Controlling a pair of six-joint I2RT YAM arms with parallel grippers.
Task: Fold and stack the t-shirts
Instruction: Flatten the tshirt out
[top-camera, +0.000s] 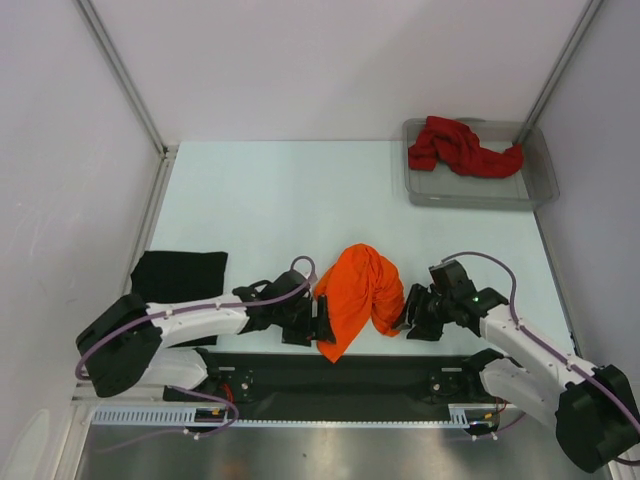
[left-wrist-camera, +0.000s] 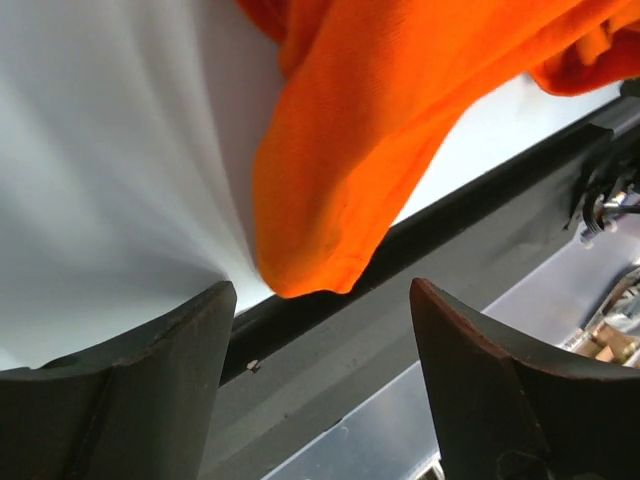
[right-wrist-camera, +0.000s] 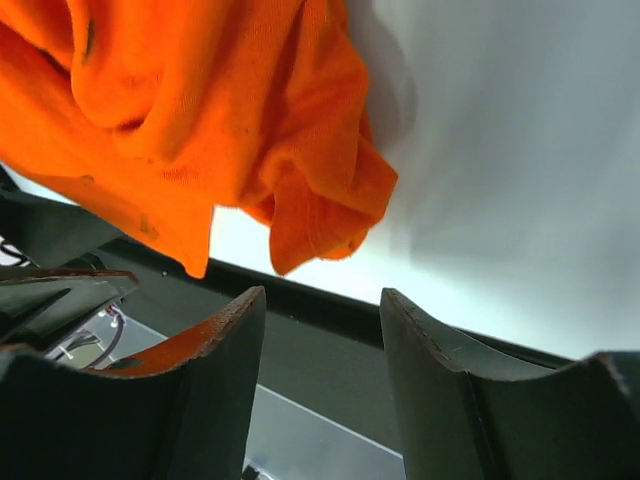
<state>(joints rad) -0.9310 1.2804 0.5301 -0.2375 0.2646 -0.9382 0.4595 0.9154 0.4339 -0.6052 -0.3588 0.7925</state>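
The orange t-shirt (top-camera: 362, 290) lies bunched in a heap at the near middle of the worktop (top-camera: 280, 200), directly between the two grippers. The left gripper (top-camera: 322, 325) sits just beside its left edge, released, fingers spread; a cloth corner lies just ahead of them, unclamped. The right gripper (top-camera: 405, 318), just beside the heap's right edge, is likewise spread and grasps nothing.
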